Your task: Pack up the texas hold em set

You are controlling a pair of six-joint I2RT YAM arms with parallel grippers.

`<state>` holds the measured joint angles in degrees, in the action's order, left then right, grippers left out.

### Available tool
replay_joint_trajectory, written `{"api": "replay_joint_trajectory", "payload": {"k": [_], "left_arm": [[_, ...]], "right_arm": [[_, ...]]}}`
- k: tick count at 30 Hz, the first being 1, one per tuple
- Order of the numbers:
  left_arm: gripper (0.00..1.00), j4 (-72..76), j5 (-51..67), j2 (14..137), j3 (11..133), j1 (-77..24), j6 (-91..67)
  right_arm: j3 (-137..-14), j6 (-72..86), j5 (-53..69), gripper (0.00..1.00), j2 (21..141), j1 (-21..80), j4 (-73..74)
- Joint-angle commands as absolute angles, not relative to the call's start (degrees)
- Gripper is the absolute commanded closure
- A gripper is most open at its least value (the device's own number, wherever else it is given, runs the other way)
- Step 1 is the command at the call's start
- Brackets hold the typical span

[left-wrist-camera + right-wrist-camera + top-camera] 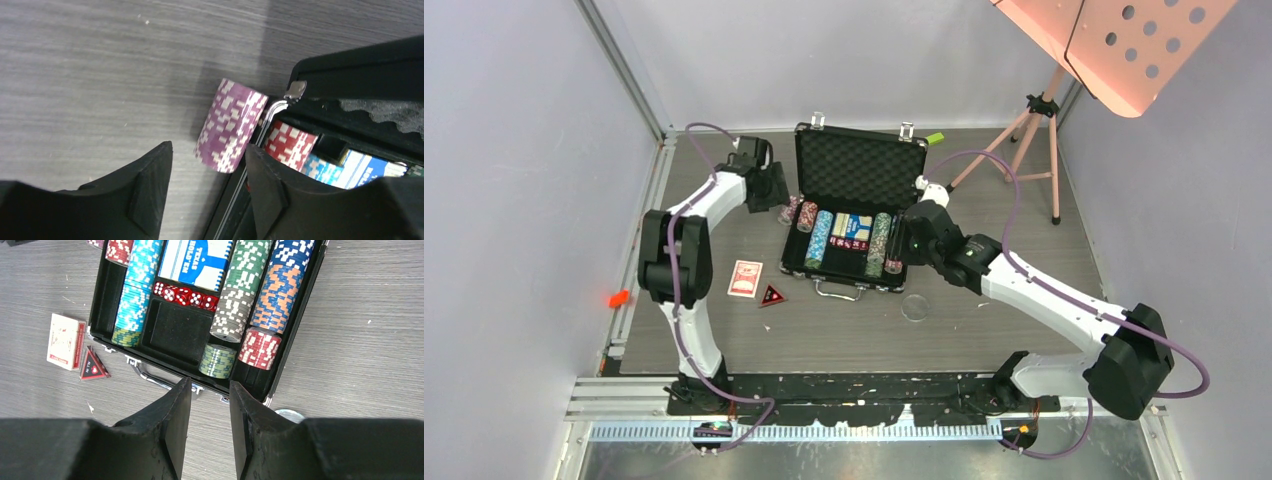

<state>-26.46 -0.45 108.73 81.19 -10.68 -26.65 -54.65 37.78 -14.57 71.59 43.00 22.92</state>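
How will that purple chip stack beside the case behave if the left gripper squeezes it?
The purple chip stack lies on its side beside the case, so a nudge may roll it. It looks like loose separate chips, so a side squeeze by the left gripper could spill them.

Top view: left gripper (pixel 776 200) fingers sit under its own wrist body, gap unreadable there. It also covers part of the purple chip stack (pixel 791 210). Right gripper (pixel 902 245) blocks the briefcase (pixel 859 165) right end and outermost chip row. Dice (pixel 855 245) too small to count. Pink stand (pixel 1036 140) plate cut by top edge.
Left wrist: briefcase cut off right and bottom. One finger (pixel 265 190) hides part of the red chip stack (pixel 290 145) and blue card box (pixel 367 170).
Right wrist: clear disc (pixel 290 415) mostly behind a finger, handle (pixel 150 375) partly. Card deck (pixel 65 341) print illegible.
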Motion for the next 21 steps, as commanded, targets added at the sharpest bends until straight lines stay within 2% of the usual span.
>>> {"api": "replay_joint_trajectory", "payload": {"k": [1,5,15,19,21], "left_arm": [[0.46,-27.35,2.85,113.9,87.62,-10.28,-23.85],[0.51,-30.52,3.46,118.24,91.23,-10.2,-23.75],[0.48,-37.34,6.22,122.87,92.83,-10.2,-22.67],[0.73,-35.39,6.01,120.51,89.08,-10.2,-22.61],[0.8,-35.03,4.73,118.36,87.96,-10.2,-22.39]], "right_arm": [[-54.22,36.62,-16.22,0.6,70.34,42.89,23.14],[-54.43,36.41,-16.0,0.6,70.41,42.89,23.36],[-53.5,37.37,-15.85,0.6,69.7,42.72,23.6],[-53.27,37.52,-15.62,0.6,69.3,42.77,23.61],[-53.26,37.46,-15.5,0.6,69.01,42.8,23.62]]}}
